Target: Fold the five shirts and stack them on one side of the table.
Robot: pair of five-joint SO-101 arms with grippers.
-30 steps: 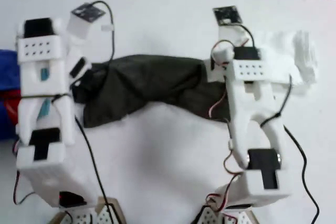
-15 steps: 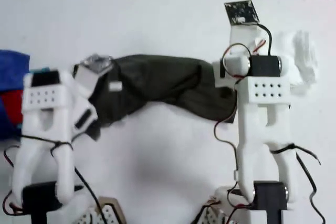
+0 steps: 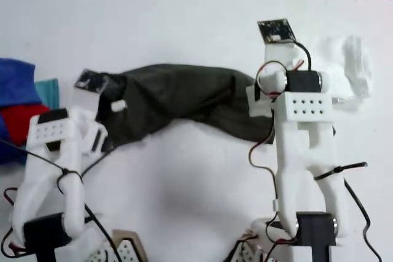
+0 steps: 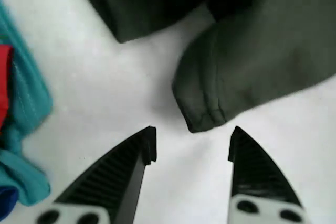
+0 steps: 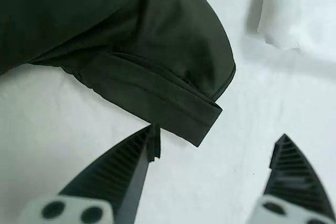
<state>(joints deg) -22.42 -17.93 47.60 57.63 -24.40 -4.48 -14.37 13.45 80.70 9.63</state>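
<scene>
A dark olive shirt (image 3: 184, 99) lies crumpled in a long band across the middle of the table. My left gripper (image 4: 192, 137) hangs open just above the table. A rolled sleeve end of the dark shirt (image 4: 210, 98) lies right before its fingertips, untouched. My right gripper (image 5: 218, 140) is also open and holds nothing. It hovers at the folded hem corner of the dark shirt (image 5: 194, 114), by that shirt's right end. A white shirt (image 3: 347, 69) lies at the far right, beside the right arm (image 3: 301, 108).
Blue (image 3: 15, 84), red (image 3: 21, 121) and teal (image 3: 46, 87) shirts are piled at the table's left edge, close to the left arm (image 3: 58, 133). The teal cloth (image 4: 26, 108) lies beside the left gripper. Bare white table (image 3: 190, 176) spreads in front between the arms.
The left arm drew back over the dark shirt's left end toward the near side, uncovering the coloured pile. The right arm drew back toward the near side and to the right, then shifted slightly left.
</scene>
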